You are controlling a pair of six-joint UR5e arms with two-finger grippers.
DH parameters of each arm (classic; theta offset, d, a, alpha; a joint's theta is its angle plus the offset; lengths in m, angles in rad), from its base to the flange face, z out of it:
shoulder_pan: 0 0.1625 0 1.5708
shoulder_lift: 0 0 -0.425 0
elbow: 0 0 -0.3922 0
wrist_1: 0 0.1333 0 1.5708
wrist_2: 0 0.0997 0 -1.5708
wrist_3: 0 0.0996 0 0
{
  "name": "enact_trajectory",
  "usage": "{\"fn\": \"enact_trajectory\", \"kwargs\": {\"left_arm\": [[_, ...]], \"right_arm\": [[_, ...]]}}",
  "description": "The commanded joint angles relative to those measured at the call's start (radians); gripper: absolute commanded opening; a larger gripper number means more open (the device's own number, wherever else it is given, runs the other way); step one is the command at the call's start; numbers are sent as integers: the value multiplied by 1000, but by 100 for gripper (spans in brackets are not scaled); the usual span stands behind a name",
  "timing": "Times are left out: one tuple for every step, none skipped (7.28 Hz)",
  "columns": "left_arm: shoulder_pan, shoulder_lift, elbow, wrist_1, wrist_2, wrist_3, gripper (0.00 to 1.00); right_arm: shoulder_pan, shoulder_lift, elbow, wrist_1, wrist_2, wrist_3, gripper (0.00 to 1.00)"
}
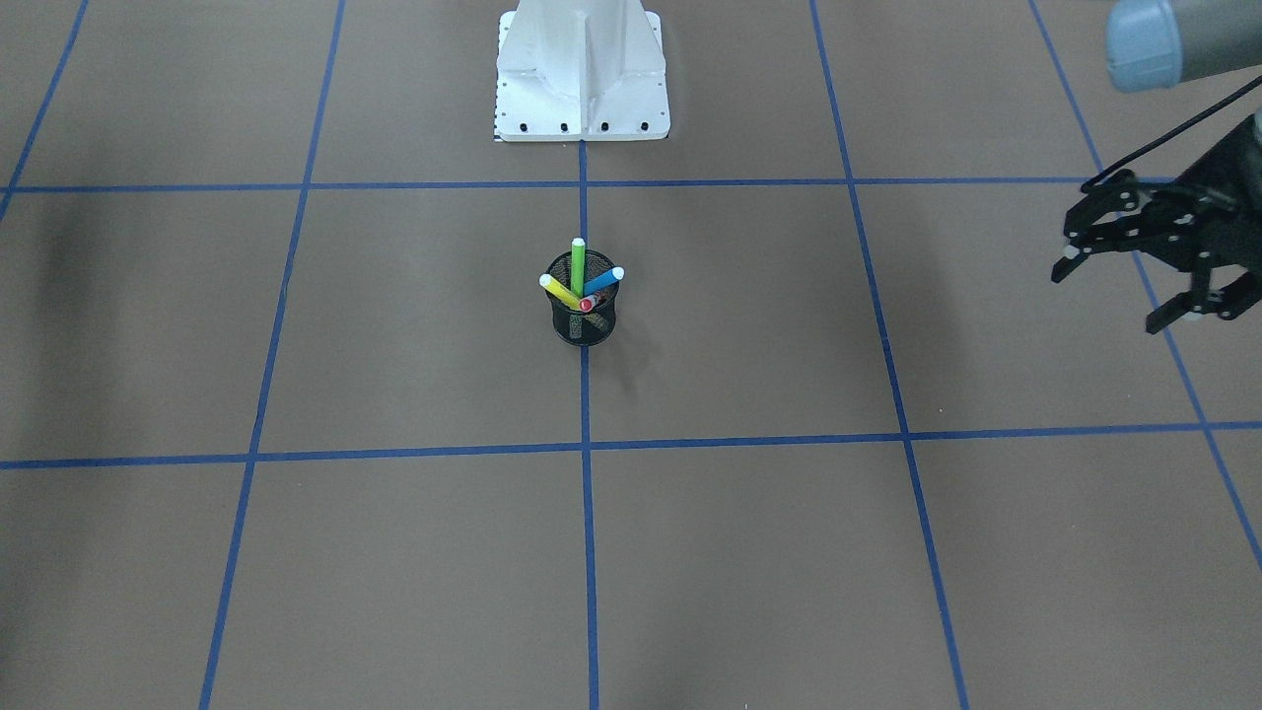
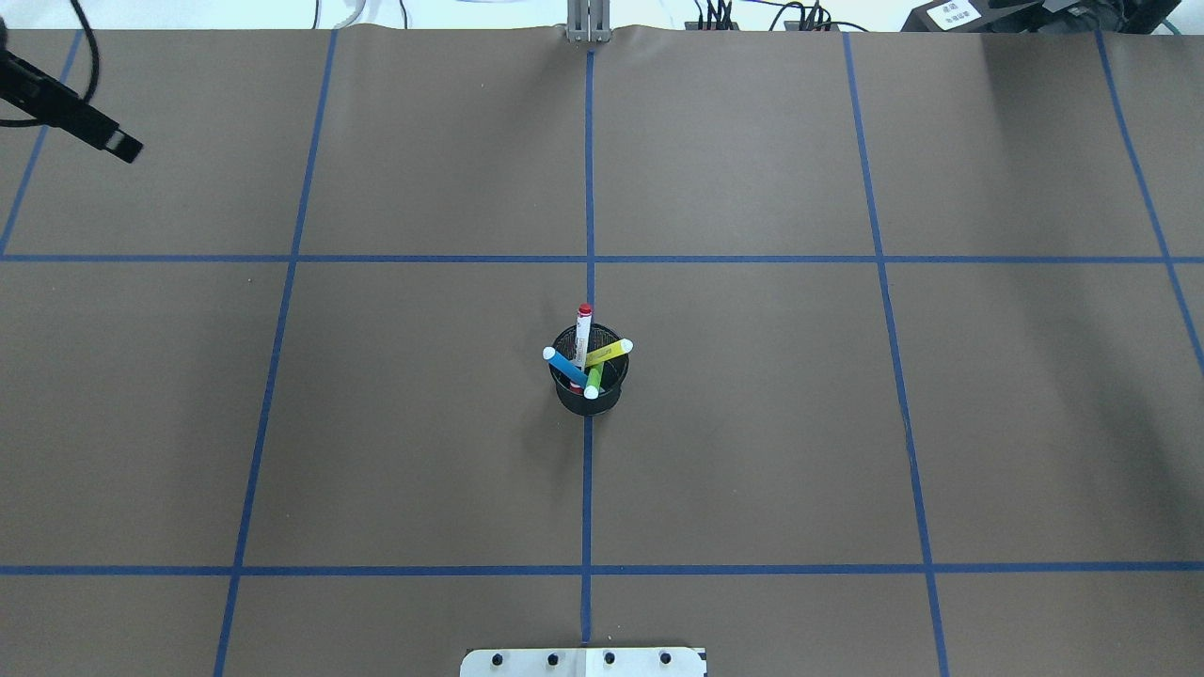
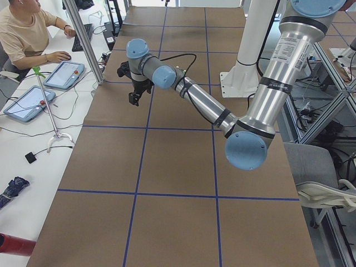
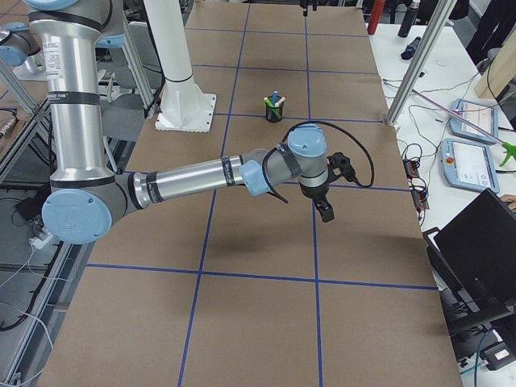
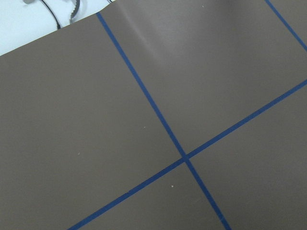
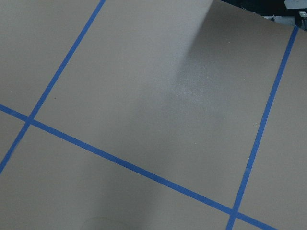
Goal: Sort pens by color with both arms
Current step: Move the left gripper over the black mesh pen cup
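Observation:
The pens stand together in a black mesh cup (image 1: 584, 323) at the table's centre. They are a green pen (image 1: 578, 264), a blue pen (image 1: 602, 282), a yellow pen (image 1: 559, 289) and a white-barrelled pen with a red end (image 2: 583, 331). My left gripper (image 1: 1106, 296) hovers open and empty far to the cup's side, near the table's far left corner (image 2: 120, 143). My right gripper (image 4: 324, 211) shows clearly only in the exterior right view, high over bare table well away from the cup (image 4: 274, 109). It is open.
The white pedestal base (image 1: 582, 84) stands at the robot's edge of the table. Blue tape lines (image 2: 589, 188) grid the brown surface. A person (image 3: 28, 33) sits at a side desk with tablets (image 3: 64, 75). A metal post (image 4: 415, 68) rises at the table's edge.

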Motion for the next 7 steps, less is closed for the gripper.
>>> {"fn": "enact_trajectory", "kwargs": {"left_arm": [[159, -177, 18, 202, 84, -55, 100], [241, -249, 40, 238, 156, -148, 100], [312, -335, 125, 241, 193, -207, 100], [329, -439, 255, 250, 201, -215, 100], [368, -523, 352, 253, 198, -278, 100], [398, -615, 458, 253, 193, -327, 100], [411, -660, 516, 264, 189, -336, 100]], "right_arm": [[-3, 0, -1, -1, 0, 0, 100], [-3, 0, -1, -1, 0, 0, 100], [-3, 0, -1, -1, 0, 0, 100], [-3, 0, -4, -1, -2, 0, 100], [-3, 0, -8, -1, -2, 0, 100], [-3, 0, -9, -1, -3, 0, 100], [-3, 0, -11, -1, -5, -1, 100]]}}
